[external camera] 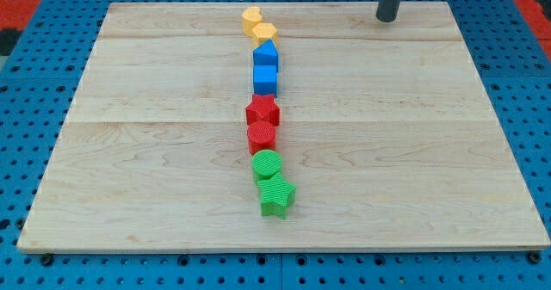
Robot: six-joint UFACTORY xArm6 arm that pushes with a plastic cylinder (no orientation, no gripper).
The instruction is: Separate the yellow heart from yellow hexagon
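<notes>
The yellow heart (250, 17) lies at the tabletop's (413, 152) top edge, touching the yellow hexagon (264, 31) just below it. The tip (386, 18) rests well right of the heart, touching no block and holding nothing.

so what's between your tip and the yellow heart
Nothing: in the camera view only bare wooden board lies between my tip and the yellow heart, which touches the yellow hexagon.
</notes>
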